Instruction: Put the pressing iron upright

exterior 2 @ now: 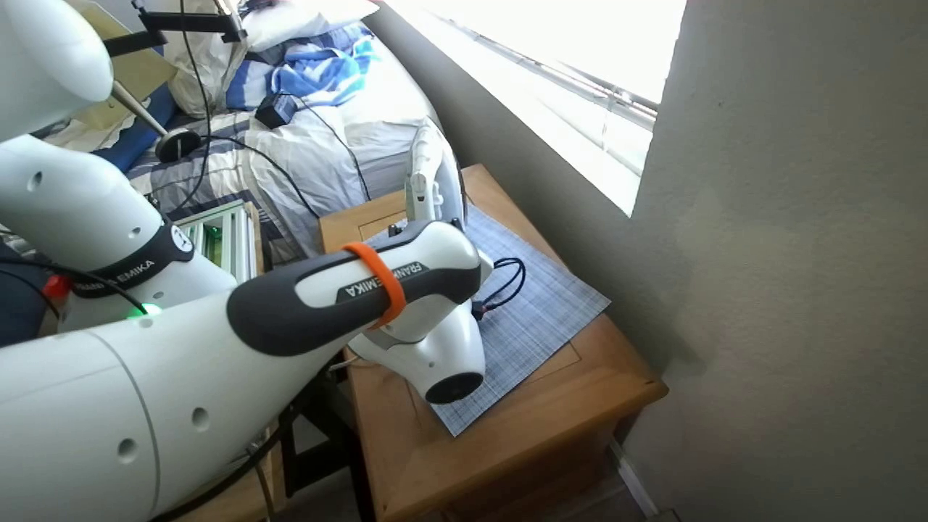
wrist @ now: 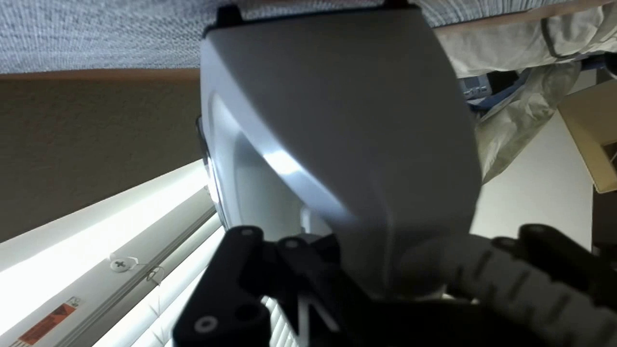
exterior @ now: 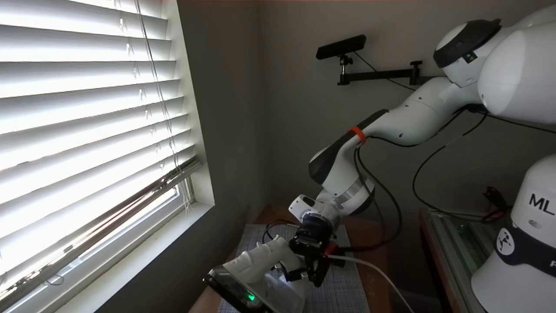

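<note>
The pressing iron is white with a dark, shiny soleplate. In an exterior view its pointed nose points up, and the arm hides its lower part. The iron is steeply tilted; the soleplate faces away from the arm. In the wrist view its broad grey rear spans the middle, and its dark edge is close to the grey placemat; contact is unclear. My gripper is at the rear of the handle, fully closed. The fingers are shut together. The white cord trails away beside the gripper.
The woven placemat lies on a wooden table. A looped black cable lies on it. A wall and window sill with blinds run beside the table. A bed stands at the table's far end.
</note>
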Robot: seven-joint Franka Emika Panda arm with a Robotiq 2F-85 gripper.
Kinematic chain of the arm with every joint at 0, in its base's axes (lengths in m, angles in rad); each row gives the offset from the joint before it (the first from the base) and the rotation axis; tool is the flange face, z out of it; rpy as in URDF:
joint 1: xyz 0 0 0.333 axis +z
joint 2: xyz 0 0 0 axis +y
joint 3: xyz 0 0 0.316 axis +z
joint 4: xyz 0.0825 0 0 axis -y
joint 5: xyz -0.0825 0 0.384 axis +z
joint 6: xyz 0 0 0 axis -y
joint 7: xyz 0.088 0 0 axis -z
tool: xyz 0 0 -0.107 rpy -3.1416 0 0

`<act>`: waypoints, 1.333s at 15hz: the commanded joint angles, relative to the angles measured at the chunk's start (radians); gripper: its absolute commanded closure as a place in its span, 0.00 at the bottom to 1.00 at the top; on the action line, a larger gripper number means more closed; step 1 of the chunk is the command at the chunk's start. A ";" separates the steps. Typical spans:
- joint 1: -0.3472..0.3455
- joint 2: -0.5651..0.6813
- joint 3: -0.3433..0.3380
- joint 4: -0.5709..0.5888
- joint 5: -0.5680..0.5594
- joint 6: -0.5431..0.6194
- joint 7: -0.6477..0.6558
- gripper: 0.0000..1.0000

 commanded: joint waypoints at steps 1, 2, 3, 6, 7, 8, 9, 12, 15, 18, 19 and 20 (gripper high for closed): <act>0.047 -0.042 -0.025 0.026 0.014 0.022 -0.022 1.00; 0.050 -0.045 -0.028 0.030 0.017 0.021 -0.022 1.00; 0.053 -0.043 -0.033 0.037 0.022 0.018 -0.022 1.00; 0.067 -0.043 -0.046 0.051 0.027 0.019 -0.019 1.00; 0.072 -0.046 -0.049 0.052 0.028 0.025 -0.017 1.00; 0.077 -0.050 -0.051 0.052 0.028 0.029 -0.014 1.00; 0.083 -0.055 -0.053 0.052 0.028 0.030 -0.013 1.00; 0.099 -0.070 -0.061 0.054 0.032 0.057 -0.001 1.00; 0.107 -0.087 -0.064 0.052 0.042 0.096 0.001 1.00; 0.114 -0.107 -0.062 0.041 0.054 0.139 0.003 1.00; 0.122 -0.117 -0.064 0.037 0.053 0.156 0.006 1.00; 0.131 -0.126 -0.065 0.033 0.052 0.172 0.012 1.00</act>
